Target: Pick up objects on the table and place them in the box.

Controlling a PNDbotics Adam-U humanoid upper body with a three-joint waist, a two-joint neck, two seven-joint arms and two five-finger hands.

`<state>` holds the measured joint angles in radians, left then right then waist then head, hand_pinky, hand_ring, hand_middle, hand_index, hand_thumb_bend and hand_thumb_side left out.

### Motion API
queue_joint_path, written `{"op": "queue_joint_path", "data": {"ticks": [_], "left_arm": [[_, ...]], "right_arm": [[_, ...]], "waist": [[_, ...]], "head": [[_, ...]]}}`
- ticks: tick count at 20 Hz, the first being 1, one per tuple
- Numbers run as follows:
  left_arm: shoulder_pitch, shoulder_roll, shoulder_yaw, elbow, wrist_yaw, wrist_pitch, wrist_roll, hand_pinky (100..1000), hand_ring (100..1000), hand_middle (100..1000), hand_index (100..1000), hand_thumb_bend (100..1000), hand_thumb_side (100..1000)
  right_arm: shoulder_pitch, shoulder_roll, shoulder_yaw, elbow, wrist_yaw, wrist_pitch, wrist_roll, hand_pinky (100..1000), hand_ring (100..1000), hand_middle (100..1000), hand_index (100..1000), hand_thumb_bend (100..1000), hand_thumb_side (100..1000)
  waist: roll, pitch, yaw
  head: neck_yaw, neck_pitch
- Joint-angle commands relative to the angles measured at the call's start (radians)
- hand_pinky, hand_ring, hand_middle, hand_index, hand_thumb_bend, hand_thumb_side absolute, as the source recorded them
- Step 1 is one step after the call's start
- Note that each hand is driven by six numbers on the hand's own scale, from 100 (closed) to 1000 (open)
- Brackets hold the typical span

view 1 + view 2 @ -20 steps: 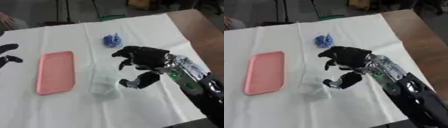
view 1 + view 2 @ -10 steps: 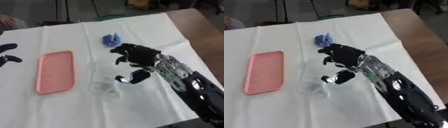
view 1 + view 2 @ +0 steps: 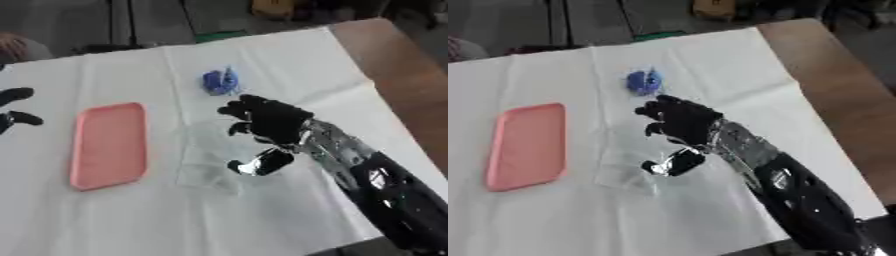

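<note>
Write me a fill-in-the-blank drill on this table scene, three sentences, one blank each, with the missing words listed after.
1. The flat tray lying on the white cloth is ____ in colour.
2. The small object just beyond the right hand is ____ in colour.
3. The clear plastic container lies between the tray and the robot's ____ hand.

Missing words: pink; blue; right
</note>
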<state>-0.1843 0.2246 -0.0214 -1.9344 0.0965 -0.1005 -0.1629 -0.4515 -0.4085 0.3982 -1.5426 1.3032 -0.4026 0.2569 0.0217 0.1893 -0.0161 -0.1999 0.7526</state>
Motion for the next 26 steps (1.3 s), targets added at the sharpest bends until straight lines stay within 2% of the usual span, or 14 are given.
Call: {"op": "queue_joint_path", "data": {"ticks": [1,12,26], "left_arm": [[-0.006,0.025,0.002,-0.011,0.002,0.0,-0.003,581,781,937,953,164,879],[-0.004,0.03,0.0,-0.008,0.002,0.001,-0.005,581,781,938,953,164,878],[-0.003,0.029,0.0,-0.011,0.001,-0.001,-0.005,580,783,940,954,160,878]], "right_arm": [[-0.006,-0.011,0.003,-0.03,0.009,-0.01,0.0,1000,1000,1000,791,404,986],[0.024,-0.018,0.025,-0.077,0.026,-0.041,0.027,1000,1000,1000,798,431,1000],[0.018,0.01,0.017,0.016,0.084,-0.034,-0.002,1000,1000,1000,793,426,1000]], "waist": [[-0.003,-0.019,-0.001],[-0.011,-0.028,-0.005],[-0.002,-0.025,-0.007]], "head": [[-0.002,0.008],[-0.002,0.01],[-0.004,0.006]]}}
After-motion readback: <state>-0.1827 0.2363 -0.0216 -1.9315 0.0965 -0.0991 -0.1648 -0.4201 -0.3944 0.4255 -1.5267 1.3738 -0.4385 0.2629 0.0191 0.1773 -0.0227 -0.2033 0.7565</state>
